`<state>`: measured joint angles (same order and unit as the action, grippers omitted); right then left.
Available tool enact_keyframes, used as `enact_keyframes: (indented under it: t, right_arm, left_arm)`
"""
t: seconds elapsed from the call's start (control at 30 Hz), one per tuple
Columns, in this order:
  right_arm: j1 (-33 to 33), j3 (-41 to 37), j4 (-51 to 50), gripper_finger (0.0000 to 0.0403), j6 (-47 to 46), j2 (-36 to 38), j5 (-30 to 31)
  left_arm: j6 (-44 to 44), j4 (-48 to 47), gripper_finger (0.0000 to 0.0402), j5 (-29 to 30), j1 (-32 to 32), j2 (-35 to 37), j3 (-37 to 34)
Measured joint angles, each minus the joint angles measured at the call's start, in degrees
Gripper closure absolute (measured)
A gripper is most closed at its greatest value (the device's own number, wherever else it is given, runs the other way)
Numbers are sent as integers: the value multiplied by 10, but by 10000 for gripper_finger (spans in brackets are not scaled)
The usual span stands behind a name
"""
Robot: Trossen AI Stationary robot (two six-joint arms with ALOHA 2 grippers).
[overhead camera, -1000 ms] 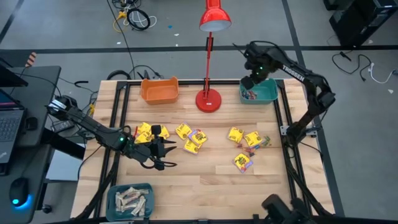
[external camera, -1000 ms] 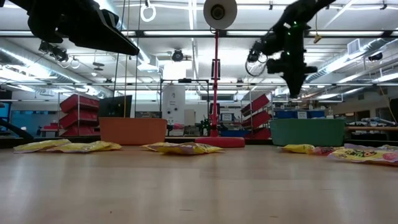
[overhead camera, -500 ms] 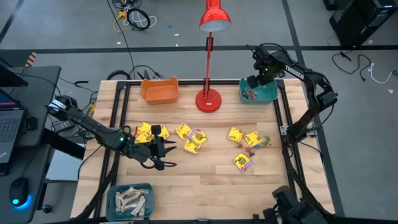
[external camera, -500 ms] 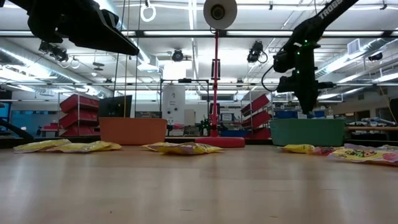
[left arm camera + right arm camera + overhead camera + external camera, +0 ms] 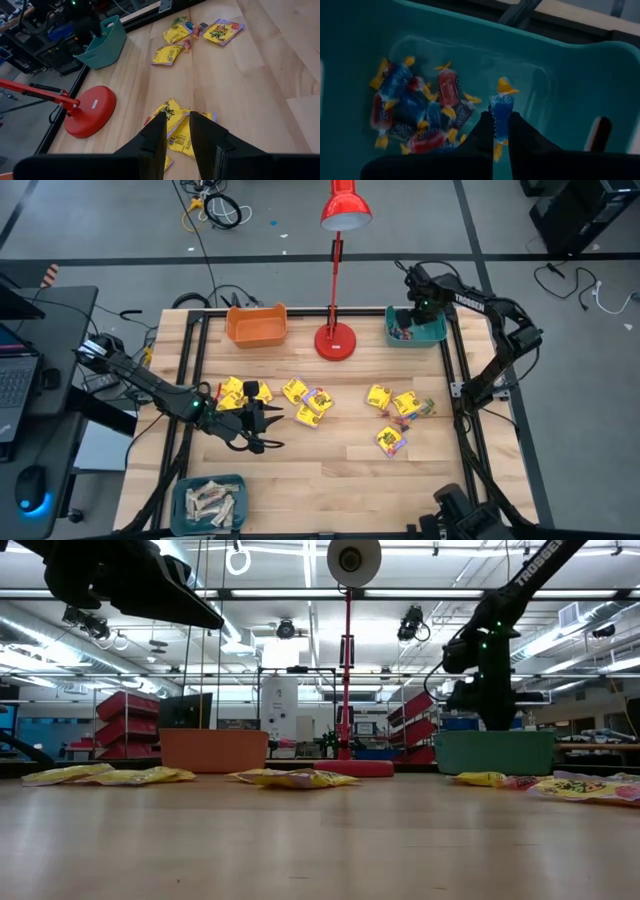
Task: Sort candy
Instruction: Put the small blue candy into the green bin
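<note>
Yellow candy packets lie spread over the table's middle (image 5: 308, 402), (image 5: 392, 400), (image 5: 240, 392), with small coloured pieces beside them (image 5: 425, 408). My right gripper (image 5: 501, 120) points down into the teal bin (image 5: 432, 332) at the far right. It is shut on a blue wrapped candy (image 5: 501, 107) with yellow twisted ends. Red and blue wrapped pieces (image 5: 415, 115) lie on that bin's floor. My left gripper (image 5: 272, 430) hovers open at the near left, beside yellow packets (image 5: 182, 135), and holds nothing. My right gripper pinches the blue candy's lower half (image 5: 500, 125) between its two fingers. It comes from above, pointing down. The candy stands between the fingertips, its upper twisted end (image 5: 505, 86) free and a yellow end showing below. It hangs well above the bin's floor, not touching it.
An orange bin (image 5: 257, 325) stands at the far left and a red lamp's base (image 5: 335, 340) between the two far bins. A teal bin holding beige bars (image 5: 210, 502) sits at the near left corner. Bare wood lies near the front edge.
My right gripper has come down and toward the table's right edge, from above the teal bin's left rim into the bin, rolling at the wrist as it sank. It has stayed shut on the candy. My left arm has kept still.
</note>
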<state>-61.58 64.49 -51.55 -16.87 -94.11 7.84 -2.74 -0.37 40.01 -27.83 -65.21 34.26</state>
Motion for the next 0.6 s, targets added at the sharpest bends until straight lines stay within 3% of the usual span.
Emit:
enact_keyframes:
  t: [0.37,0.6]
  right_arm:
    - [1,-11,23,381,-10,0,0]
    - [1,-11,20,355,-7,0,0]
  left_arm:
    - [0,0,314,-1,0,0,0]
    - [0,0,314,0,0,0,0]
